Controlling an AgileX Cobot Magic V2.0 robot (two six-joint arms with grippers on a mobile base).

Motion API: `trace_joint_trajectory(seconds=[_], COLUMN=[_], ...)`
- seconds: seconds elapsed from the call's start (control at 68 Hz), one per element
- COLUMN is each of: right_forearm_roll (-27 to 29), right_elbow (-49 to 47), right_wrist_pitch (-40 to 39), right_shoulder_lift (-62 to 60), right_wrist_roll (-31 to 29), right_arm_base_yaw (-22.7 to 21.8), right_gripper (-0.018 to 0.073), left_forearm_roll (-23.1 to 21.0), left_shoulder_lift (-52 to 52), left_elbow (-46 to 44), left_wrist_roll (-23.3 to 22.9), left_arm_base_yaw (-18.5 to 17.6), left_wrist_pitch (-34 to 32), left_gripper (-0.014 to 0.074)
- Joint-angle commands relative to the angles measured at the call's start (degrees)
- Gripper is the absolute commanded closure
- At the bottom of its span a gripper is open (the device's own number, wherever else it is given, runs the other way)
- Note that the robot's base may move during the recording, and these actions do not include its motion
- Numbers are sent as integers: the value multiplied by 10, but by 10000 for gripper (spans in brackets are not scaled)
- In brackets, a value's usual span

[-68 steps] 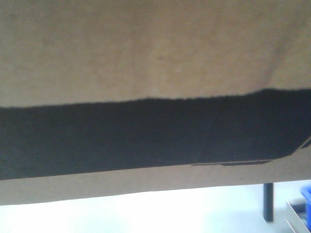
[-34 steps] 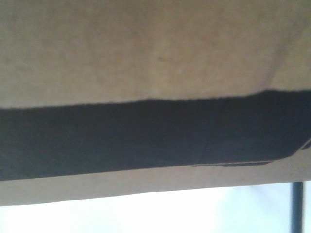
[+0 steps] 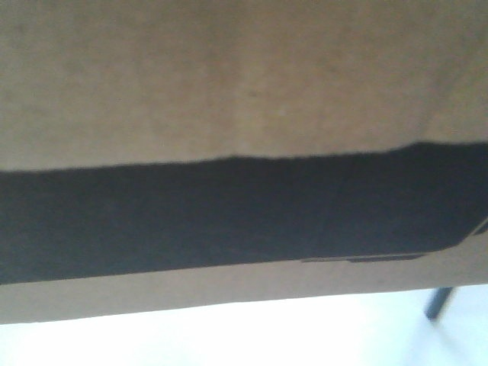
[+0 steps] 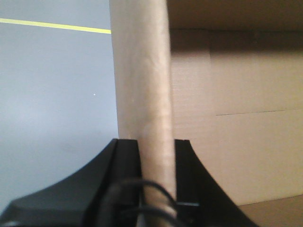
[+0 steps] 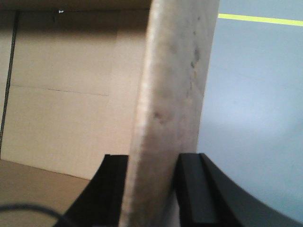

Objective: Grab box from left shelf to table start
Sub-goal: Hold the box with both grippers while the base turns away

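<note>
The brown cardboard box point(image 3: 229, 84) fills the front view, held close to the camera, with its black printed panel point(image 3: 229, 217) across the middle; no lettering shows. Below it lies a white, faintly bluish surface point(image 3: 229, 339), the floor as far as I can tell. My left gripper point(image 4: 155, 144) is shut on the box's upright cardboard wall point(image 4: 142, 71), one black finger on each side. My right gripper point(image 5: 152, 158) is shut on the opposite wall point(image 5: 175, 71) in the same way. The box's inside point(image 4: 236, 118) shows in both wrist views. The metal shelf is out of view.
A dark slanted leg or post point(image 3: 438, 303) stands at the lower right beyond the box. Outside the box, the wrist views show a grey-blue floor point(image 4: 52, 94) with a yellow line point(image 4: 52, 23), which also shows in the right wrist view point(image 5: 260, 20).
The box stays fixed in the front view while the background slides: the blue bin at the lower right has left the view, and the dark post has shifted and now looks slanted.
</note>
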Motion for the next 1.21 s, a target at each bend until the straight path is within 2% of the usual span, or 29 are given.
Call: trace_joint_trajectory(seconds=[0.0, 1.191], right_forearm_roll=[7, 7], right_elbow=[-17, -17], right_wrist_pitch=[-68, -68], right_shoulder_lift=[6, 6], right_wrist_roll=[-12, -12], right_arm_base_yaw=[-3, -3], right_gripper=[495, 495], left_forearm_roll=[-52, -52], left_shoulder_lift=[4, 4], left_elbow=[-22, -22], left_wrist_roll=[5, 5], left_arm_base_yaw=[-4, -4], left_wrist_pitch=[-31, -31], left_gripper=[689, 689])
